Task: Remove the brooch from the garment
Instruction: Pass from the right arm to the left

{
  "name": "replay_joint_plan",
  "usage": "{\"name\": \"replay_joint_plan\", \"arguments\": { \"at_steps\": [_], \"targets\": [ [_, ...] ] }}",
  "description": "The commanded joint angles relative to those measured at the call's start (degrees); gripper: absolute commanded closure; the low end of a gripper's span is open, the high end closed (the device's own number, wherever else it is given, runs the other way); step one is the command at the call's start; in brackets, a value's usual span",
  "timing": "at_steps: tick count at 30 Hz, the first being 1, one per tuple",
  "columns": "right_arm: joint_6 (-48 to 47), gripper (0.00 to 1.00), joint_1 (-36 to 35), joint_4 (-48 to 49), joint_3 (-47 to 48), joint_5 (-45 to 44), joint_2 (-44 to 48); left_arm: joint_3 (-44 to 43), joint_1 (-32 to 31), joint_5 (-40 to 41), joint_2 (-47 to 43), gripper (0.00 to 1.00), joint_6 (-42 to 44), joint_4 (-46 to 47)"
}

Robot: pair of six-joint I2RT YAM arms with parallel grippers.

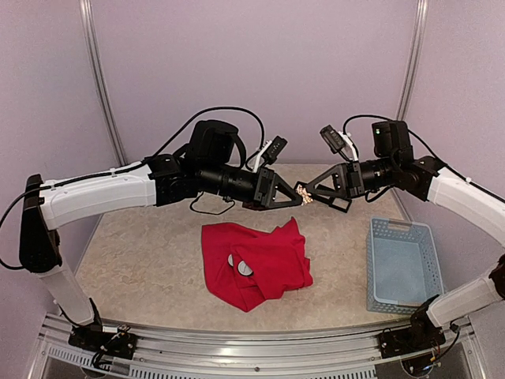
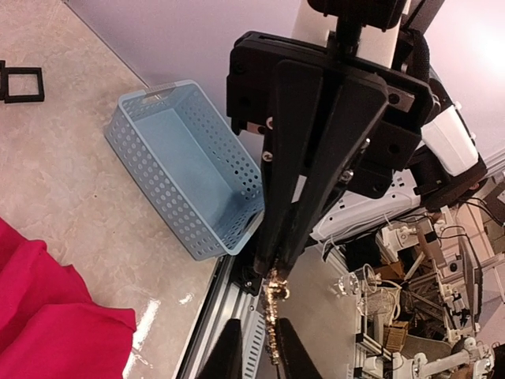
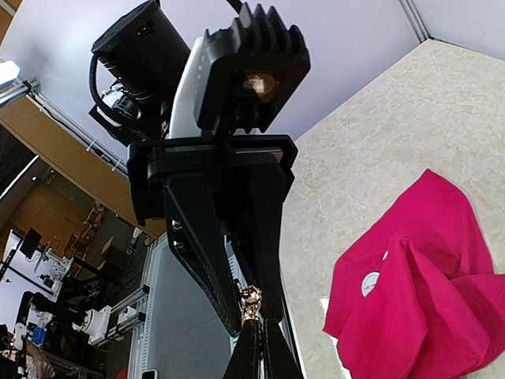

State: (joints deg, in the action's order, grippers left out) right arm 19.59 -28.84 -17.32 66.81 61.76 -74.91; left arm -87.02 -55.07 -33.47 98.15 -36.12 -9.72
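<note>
Overhead, the left tool [image 1: 297,195] and right tool [image 1: 310,192] meet tip to tip in the air. The small gold brooch [image 1: 304,194] sits between them, well above the red garment [image 1: 256,264] crumpled on the surface [image 1: 142,253]. From the left wrist, the right tool is clenched on the brooch. The left tool's narrowed jaws flank it, but I cannot tell whether they pinch it. From the right wrist, the same meeting shows. The brooch looks free of the garment, so this seems a handover. Next, one tool must grip firmly before the other lets go.
</note>
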Motion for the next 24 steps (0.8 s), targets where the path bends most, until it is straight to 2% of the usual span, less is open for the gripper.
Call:
{"name": "replay_joint_plan", "arguments": {
  "at_steps": [1,3,6,13,16,20,24],
  "targets": [
    [-0.3,1.0,0.2,-1.3,1.0,0.9,-0.1,-0.4,0.2,-0.8,-0.4,0.94,0.3,0.6],
    [-0.5,1.0,0.3,-1.5,1.0,0.7,0.0,-0.3,0.2,-1.0,-0.5,1.0,0.3,0.9],
    [-0.6,0.98,0.2,-1.7,1.1,0.3,0.3,0.6,0.4,-1.2,-0.7,1.0,-0.1,1.7],
    [-2.3,0.61,0.2,-3.4,1.2,0.1,1.7,4.5,1.6,-2.8,-2.6,1.0,-2.8,6.5],
    [-3.7,0.53,0.1,-5.2,1.5,-0.1,1.6,5.3,2.1,-3.9,-3.1,1.0,-3.9,8.1],
    [-8.3,0.48,-0.9,-10.9,2.9,-2.8,0.5,5.3,2.2,-4.5,-3.2,1.0,-4.0,8.3],
    [-10.3,0.47,-2.2,-13.1,3.5,-4.4,-0.7,4.8,2.3,-5.5,-2.9,1.0,-4.1,8.5]
  ]
}}
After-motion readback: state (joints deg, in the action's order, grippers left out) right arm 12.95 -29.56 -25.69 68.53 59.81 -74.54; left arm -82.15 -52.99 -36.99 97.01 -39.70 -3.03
